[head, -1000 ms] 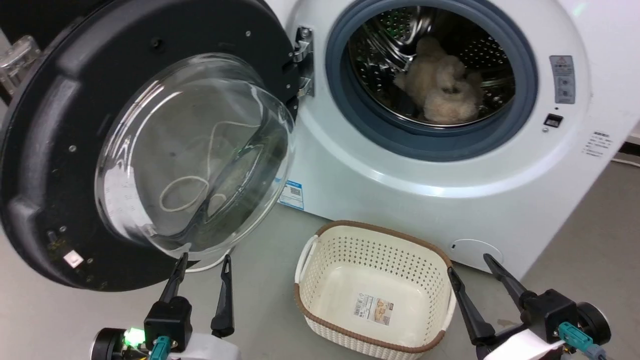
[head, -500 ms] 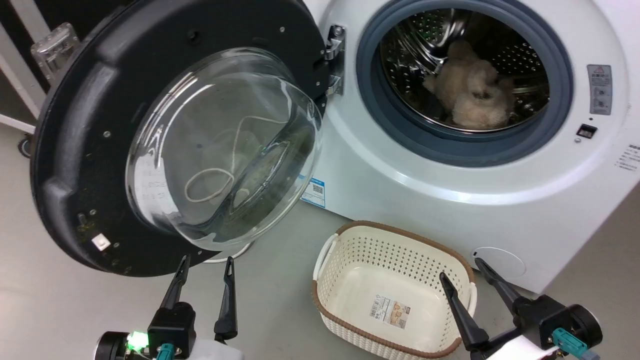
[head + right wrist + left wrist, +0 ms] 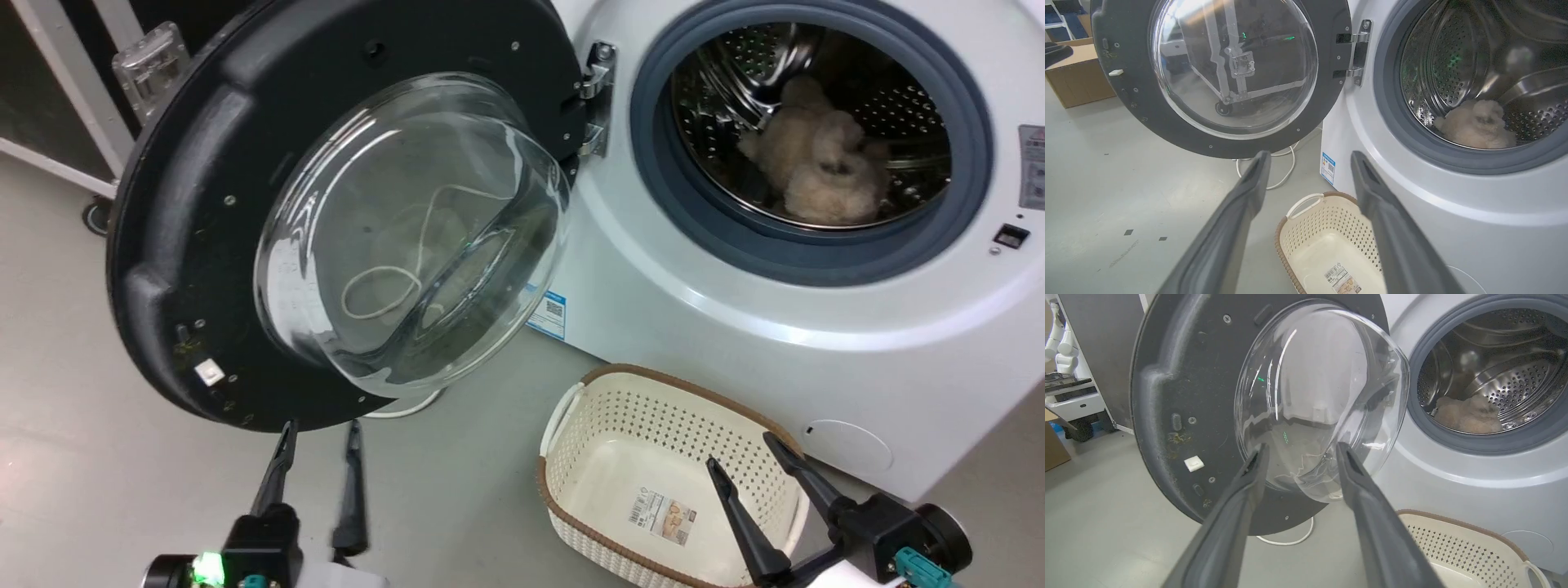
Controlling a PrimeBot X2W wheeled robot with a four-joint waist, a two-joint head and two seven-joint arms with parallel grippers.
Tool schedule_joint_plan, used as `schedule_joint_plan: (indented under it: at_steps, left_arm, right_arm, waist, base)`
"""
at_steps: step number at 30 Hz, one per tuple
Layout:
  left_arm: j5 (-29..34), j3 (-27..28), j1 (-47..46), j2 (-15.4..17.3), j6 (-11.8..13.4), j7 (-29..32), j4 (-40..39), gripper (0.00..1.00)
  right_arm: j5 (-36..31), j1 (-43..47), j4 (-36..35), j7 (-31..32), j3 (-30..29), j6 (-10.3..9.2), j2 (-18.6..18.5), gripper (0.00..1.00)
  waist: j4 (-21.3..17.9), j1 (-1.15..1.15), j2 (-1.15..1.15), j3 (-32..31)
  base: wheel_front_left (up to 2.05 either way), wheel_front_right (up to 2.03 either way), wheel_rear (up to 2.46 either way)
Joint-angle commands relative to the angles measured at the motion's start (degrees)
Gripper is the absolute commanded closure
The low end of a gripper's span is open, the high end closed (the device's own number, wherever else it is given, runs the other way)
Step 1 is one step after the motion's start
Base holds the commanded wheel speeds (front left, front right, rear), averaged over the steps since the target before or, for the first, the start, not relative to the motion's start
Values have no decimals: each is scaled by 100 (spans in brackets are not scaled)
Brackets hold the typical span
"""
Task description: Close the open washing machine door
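The washing machine door [image 3: 188, 220] stands wide open to the left of the white washing machine [image 3: 735, 327], its black rim and bulging glass bowl facing me and its metal hinge [image 3: 596, 98] at the upper middle. The door [image 3: 1180, 396] also shows in the left wrist view, and the door [image 3: 1135, 94] in the right wrist view. My left gripper [image 3: 320, 428] is open just below the door's lower rim, not touching it. My right gripper [image 3: 741, 449] is open over the basket. A beige plush thing [image 3: 816, 155] lies in the steel drum.
A cream perforated basket [image 3: 571, 425] with a brown rim stands on the grey floor in front of the washer. A white cable [image 3: 1286, 541] loops on the floor under the door. A cardboard box [image 3: 1077, 73] and a white wheeled frame [image 3: 73, 98] stand further left.
The head camera has swung left, so door, washer and basket sit further right in view. The right gripper keeps its open spread at the bottom; the left has begun to close.
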Motion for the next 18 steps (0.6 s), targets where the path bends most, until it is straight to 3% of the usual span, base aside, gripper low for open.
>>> schedule_joint_plan:
  at_steps: [1,8,12,15,18]
  left_arm:
    - [-84,48,79,-5,10,-70,-73,100]
    - [-372,732,-209,60,-96,-177,-926,100]
    - [-694,1288,-539,184,-310,-225,-1270,100]
    - [-1195,1787,-867,301,-522,-261,-1175,100]
    - [-2078,2334,-1336,480,-765,-221,-694,100]
  right_arm:
    - [63,76,36,-65,46,3,-47,0]
    - [72,319,-9,-172,-117,4,-60,0]
    - [46,470,-97,-220,-239,4,-74,0]
    - [29,543,-167,-256,-262,4,-108,0]
    - [48,527,-221,-292,-242,4,-213,0]
  waist:
    - [55,0,0,-6]
    - [256,0,0,42]
    - [331,0,0,118]
    - [302,0,0,223]
    - [212,0,0,369]
  base:
    - [0,0,0]
    - [0,0,0]
    - [0,0,0]
    - [0,0,0]
    - [0,0,0]
